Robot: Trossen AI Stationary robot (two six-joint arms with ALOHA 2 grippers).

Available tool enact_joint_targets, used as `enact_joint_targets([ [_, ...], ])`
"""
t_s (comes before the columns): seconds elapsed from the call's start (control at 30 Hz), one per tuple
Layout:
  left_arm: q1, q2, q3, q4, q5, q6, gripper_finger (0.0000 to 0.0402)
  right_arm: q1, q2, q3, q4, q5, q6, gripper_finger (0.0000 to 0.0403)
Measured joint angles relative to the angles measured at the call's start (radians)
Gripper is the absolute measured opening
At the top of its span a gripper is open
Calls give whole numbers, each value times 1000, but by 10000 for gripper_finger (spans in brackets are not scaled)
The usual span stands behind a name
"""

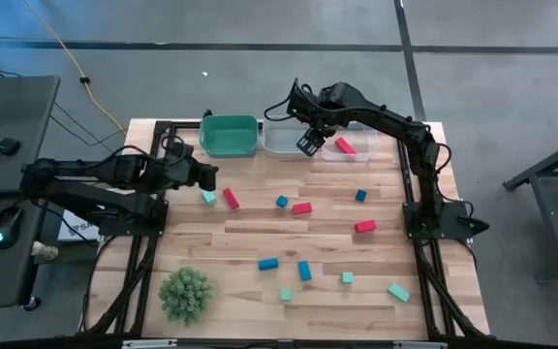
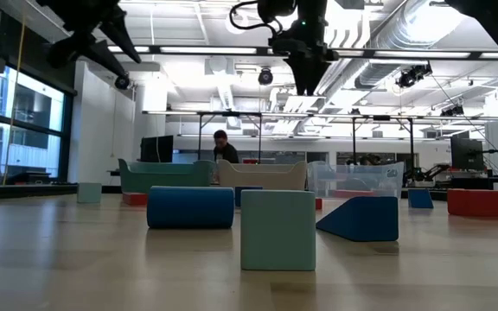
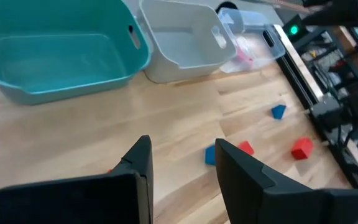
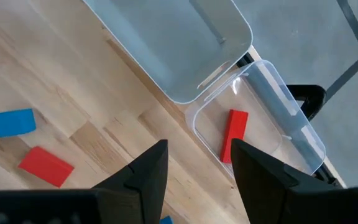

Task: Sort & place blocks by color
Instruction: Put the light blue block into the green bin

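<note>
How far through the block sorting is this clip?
Early. One red block lies in the clear bin; the teal bin and white bin look empty. Right gripper hangs open by the clear bin; left gripper is open, holding nothing. About a dozen blocks remain on the table.

I count 4 red blocks (image 1: 301, 207), 4 blue blocks (image 1: 267, 263), 4 light teal blocks (image 1: 398, 291), 3 bins (image 1: 228, 119) toward 12 o'clock, 1 green plant ball (image 1: 185, 294) at 7 o'clock.

Left gripper (image 1: 207, 178) and right gripper (image 1: 308, 144) both hover, fingers apart.
</note>
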Motion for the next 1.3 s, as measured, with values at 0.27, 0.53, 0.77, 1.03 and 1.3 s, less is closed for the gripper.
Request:
enact_joint_targets([
  [0.27,39,56,0,74,68,31,142,0,0,0,0,0,-16,165],
  [0.53,77,106,0,59,65,-142,191,0,0,0,0,0,-30,165],
  [0.77,83,165,0,-36,84,-285,185,0,0,0,0,0,-34,165],
  [1.03,83,254,0,-167,95,-435,166,0,0,0,0,-1,-34,165],
  [1.3,83,360,0,-222,146,-509,161,0,0,0,0,-2,-35,165],
])
